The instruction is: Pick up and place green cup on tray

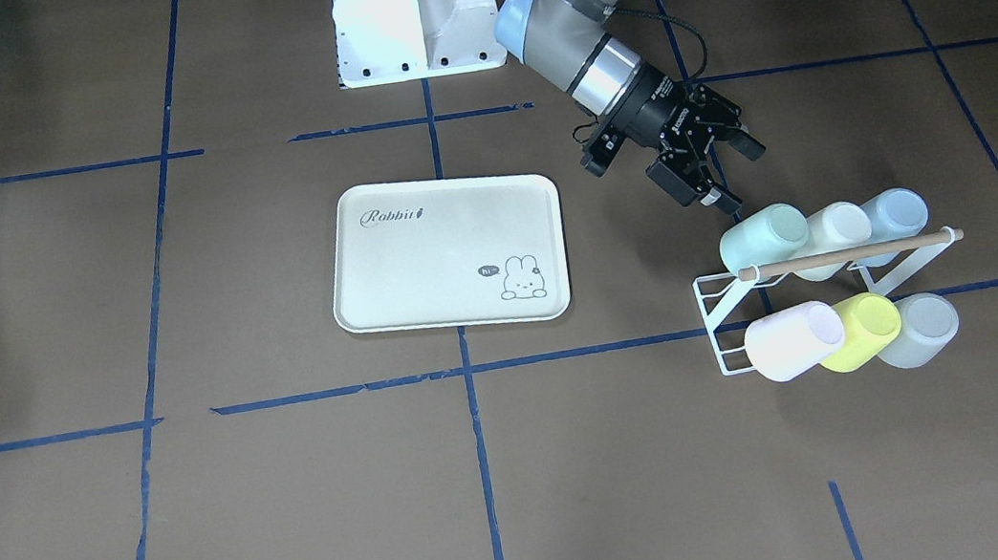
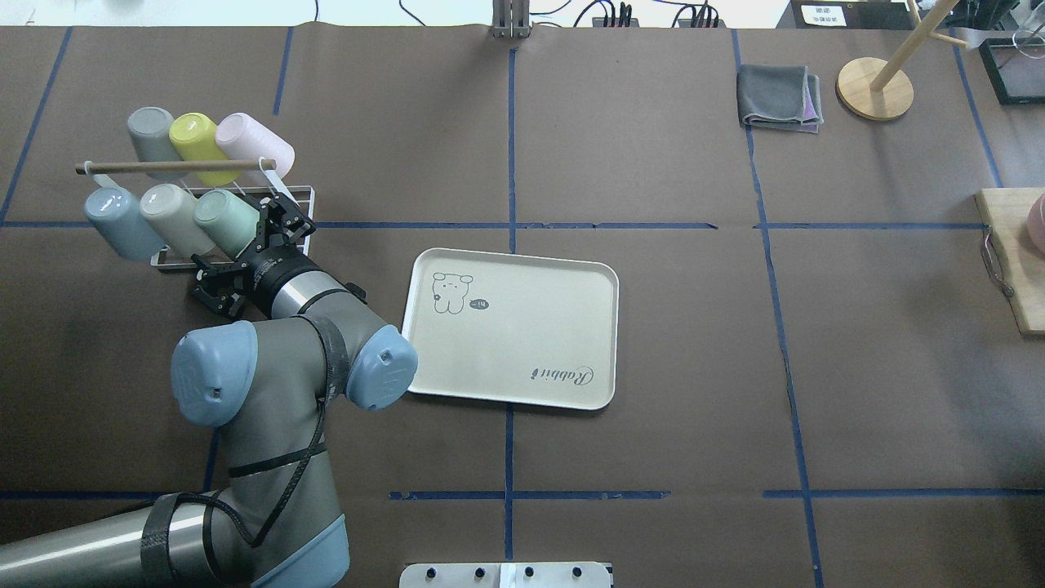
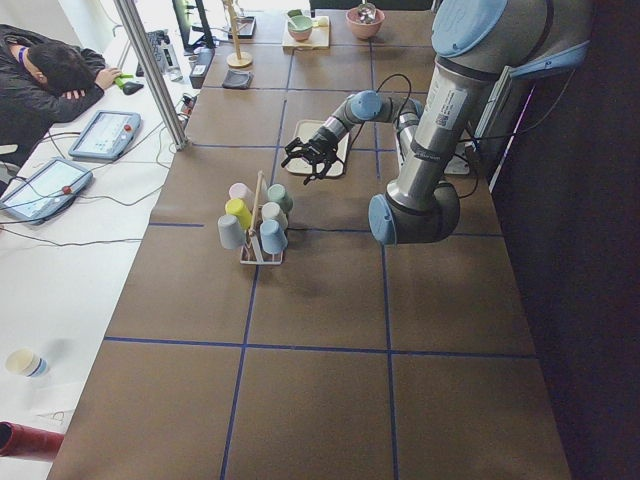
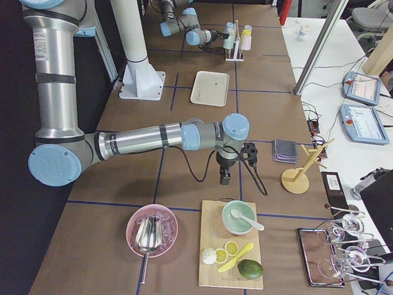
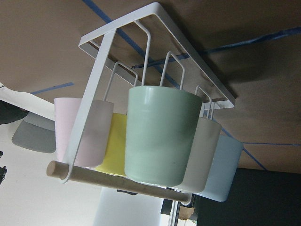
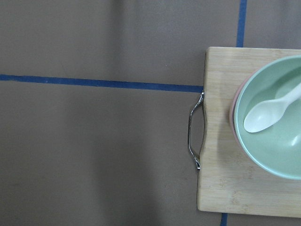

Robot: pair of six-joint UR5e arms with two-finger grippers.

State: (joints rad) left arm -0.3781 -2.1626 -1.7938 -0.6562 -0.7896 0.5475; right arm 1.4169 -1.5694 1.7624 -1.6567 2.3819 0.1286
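The pale mint-green cup (image 1: 763, 237) hangs upside down, tilted, on a prong of the white wire rack (image 1: 722, 328), at the rack's end nearest the tray. It fills the middle of the left wrist view (image 5: 160, 134), side toward the camera. My left gripper (image 1: 736, 175) is open and empty, just short of the cup's side, not touching it. In the overhead view (image 2: 245, 249) its fingers spread on either side of the cup (image 2: 227, 220). The cream "Rabbit" tray (image 1: 447, 253) lies flat beside the rack, nothing on it. My right gripper (image 4: 225, 178) hangs far off near a cutting board; it is open and empty.
The rack also holds a cream cup (image 1: 834, 228), a pale blue cup (image 1: 895, 213), a pink cup (image 1: 791, 340), a yellow-green cup (image 1: 862, 329) and a grey cup (image 1: 925, 328). A wooden rod (image 1: 843, 255) crosses above them. A grey cloth (image 2: 780, 96) and a wooden stand (image 2: 875, 88) sit far right.
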